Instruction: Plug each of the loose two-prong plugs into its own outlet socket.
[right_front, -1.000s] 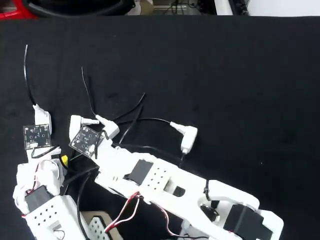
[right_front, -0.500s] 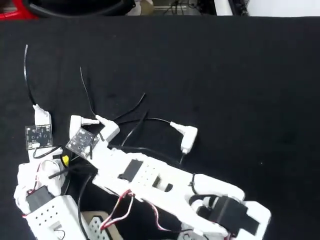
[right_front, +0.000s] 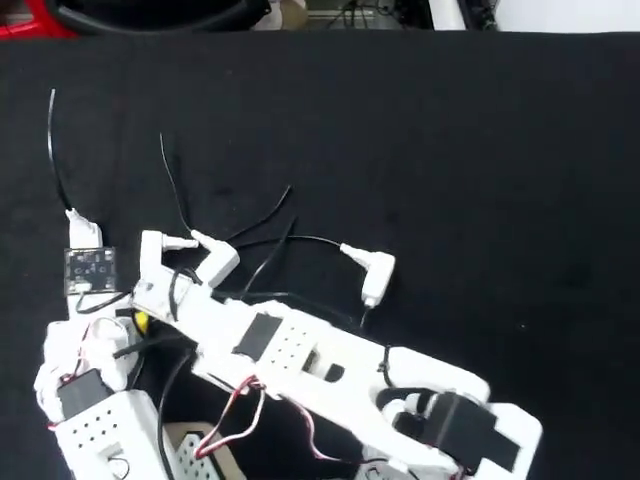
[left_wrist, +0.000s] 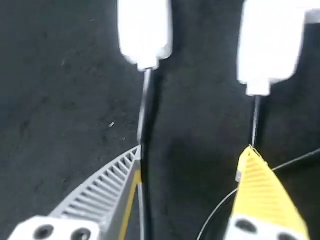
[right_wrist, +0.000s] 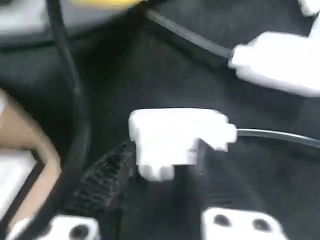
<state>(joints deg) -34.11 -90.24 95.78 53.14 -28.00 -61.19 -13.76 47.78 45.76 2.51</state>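
One loose plug (right_front: 372, 268) lies well right of the other plugs. Left jaws stand wide apart, empty, probably staged for a pickup. Right jaws: partly open.

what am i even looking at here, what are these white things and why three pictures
These are two white robot arms at a black table. One picture looks down from above; the other two come from a camera on each arm's wrist. On the table lie white plugs with thin black cords, such as the loose plug. The left gripper is open and holds nothing. A white plug sits right at the right gripper; whether it is gripped is unclear.
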